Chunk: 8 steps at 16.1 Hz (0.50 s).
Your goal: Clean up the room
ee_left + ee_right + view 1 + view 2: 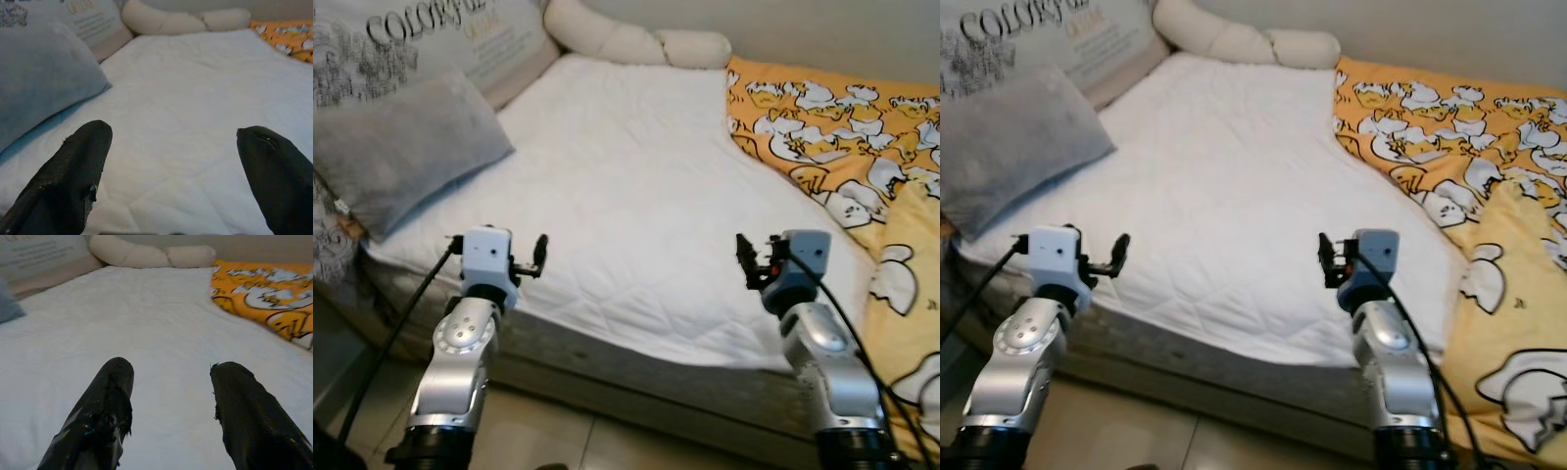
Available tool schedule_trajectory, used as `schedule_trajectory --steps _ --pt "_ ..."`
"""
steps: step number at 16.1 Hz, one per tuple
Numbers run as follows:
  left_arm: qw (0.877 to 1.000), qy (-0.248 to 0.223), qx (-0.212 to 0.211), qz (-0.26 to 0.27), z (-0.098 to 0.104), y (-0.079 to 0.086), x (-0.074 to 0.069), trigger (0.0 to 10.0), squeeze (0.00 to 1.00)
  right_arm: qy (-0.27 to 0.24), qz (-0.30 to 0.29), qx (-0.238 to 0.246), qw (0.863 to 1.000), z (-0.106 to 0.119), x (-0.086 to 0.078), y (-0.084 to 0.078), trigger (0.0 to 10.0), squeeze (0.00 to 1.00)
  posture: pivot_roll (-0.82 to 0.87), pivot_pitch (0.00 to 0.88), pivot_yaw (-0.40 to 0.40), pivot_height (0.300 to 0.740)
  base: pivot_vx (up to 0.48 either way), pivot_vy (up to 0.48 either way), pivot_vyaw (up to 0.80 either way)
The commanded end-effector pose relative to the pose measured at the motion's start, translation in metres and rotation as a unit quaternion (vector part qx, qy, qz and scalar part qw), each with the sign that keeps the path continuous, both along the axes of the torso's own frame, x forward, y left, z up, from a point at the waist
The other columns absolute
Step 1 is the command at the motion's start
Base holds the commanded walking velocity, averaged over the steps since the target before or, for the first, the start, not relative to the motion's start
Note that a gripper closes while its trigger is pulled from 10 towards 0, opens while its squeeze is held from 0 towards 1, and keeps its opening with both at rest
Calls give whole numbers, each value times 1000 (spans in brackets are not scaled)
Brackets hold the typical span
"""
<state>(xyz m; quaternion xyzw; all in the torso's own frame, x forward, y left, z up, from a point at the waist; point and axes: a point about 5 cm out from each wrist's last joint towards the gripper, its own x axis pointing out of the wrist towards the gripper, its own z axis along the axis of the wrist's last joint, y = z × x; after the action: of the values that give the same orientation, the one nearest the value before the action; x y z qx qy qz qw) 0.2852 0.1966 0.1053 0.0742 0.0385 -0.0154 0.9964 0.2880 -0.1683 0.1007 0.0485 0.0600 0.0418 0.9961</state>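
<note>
A bed with a white quilted sheet (pixel 636 186) lies before me. An orange and yellow duck-print blanket (pixel 842 127) is bunched along its right side and hangs over the near right corner. A grey pillow (pixel 396 147) rests at the bed's left edge. My left gripper (pixel 540 253) hovers over the near left edge of the bed, open and holding nothing; its fingers (pixel 80 166) stand wide apart. Over the near right part of the sheet my right gripper (pixel 744 257) is open too, with its fingers (pixel 105 406) apart above bare sheet.
A printed cushion (pixel 460 34) leans at the far left, and a cream bolster (pixel 636 41) lies along the far wall. The mattress side (pixel 636 367) faces me, with tiled floor (pixel 548 431) below it.
</note>
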Motion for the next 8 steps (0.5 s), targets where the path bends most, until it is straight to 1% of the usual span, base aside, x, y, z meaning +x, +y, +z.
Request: schedule_trajectory --steps 1,2,4,8 --pt "1000 1 4 0 1 -1 1 10000 1000 3 -13 5 1000 3 4 -8 10000 0 11 0 -4 740 0 -311 0" --pt "1000 1 6 -1 1 -1 1 10000 1000 6 -25 7 1000 3 5 -14 10000 0 15 0 -7 740 0 -311 0" --pt "1000 1 9 0 2 1 2 10000 1000 10 -25 7 1000 2 5 -17 10000 0 5 0 5 740 0 -307 0" --pt "1000 1 10 -3 2 0 3 10000 1000 14 3 20 1000 0 6 -6 10000 0 14 0 2 740 0 -308 0"
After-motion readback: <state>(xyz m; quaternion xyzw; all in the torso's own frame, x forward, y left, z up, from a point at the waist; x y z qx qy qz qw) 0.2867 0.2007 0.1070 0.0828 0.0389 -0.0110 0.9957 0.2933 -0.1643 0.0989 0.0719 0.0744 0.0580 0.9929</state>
